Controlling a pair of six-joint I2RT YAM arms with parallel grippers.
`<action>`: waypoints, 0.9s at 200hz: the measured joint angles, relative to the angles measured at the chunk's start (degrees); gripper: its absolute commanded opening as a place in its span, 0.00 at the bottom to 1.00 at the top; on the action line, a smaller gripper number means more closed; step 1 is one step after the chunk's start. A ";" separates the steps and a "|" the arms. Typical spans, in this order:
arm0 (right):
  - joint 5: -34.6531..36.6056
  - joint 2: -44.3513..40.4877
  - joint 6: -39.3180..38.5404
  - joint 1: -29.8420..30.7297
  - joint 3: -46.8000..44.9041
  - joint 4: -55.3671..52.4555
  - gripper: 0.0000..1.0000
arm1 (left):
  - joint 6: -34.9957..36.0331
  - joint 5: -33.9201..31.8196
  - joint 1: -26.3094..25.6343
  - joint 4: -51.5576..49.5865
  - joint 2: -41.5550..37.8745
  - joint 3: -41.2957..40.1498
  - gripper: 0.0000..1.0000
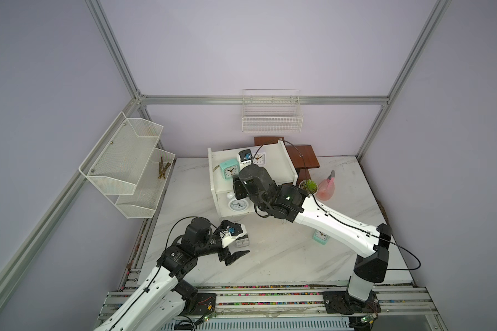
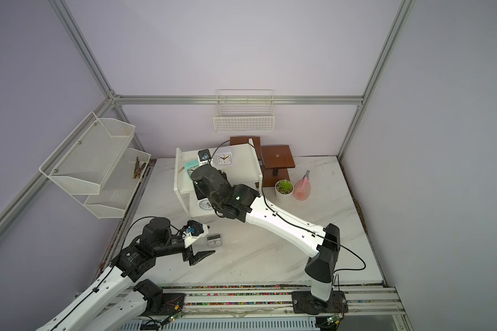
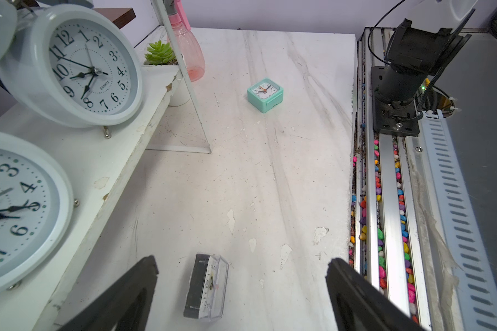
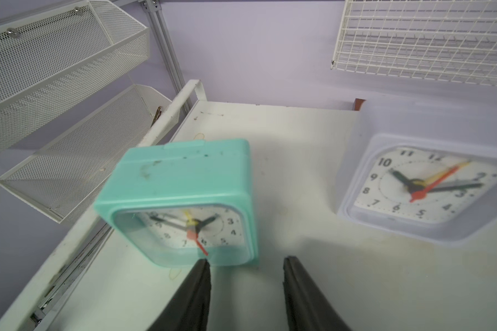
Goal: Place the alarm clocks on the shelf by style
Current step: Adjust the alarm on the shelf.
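Left wrist view shows my left gripper (image 3: 241,259) spread wide beside the dark-framed clock (image 3: 205,286) lying on the table (image 3: 270,177) at bottom middle, my right gripper (image 4: 246,260) hangs narrow and empty over the shelf (image 4: 299,129), so next I should probably squeeze and lift.

Tabletop (image 3: 270,177): marble-look, matt, finish chipped. Shelf (image 3: 104,160): white-painted board, paint flaked at edge. Mint clock (image 4: 184,174): smooth plastic, scuffed. Dark-framed clock (image 3: 205,289): clear glossy plastic front. Wall rack (image 1: 121,160): white metal mesh. Stand (image 2: 277,157): brown wood.
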 measured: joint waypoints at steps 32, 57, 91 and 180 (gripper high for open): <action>-0.35 1.14 0.00 -0.35 1.90 0.04 0.44 | 0.00 -0.17 0.00 0.02 -0.07 0.00 0.95; -1.18 2.10 -0.02 -0.35 3.67 0.02 0.46 | 0.00 -0.42 0.00 0.00 -0.11 0.00 0.95; -1.81 3.39 -0.15 -0.35 4.94 0.04 0.51 | 0.00 -0.66 0.00 0.00 -0.48 0.00 0.95; -1.90 5.20 -0.17 -0.63 6.54 -0.02 0.47 | 0.00 -1.07 0.00 -0.02 -0.70 0.00 0.96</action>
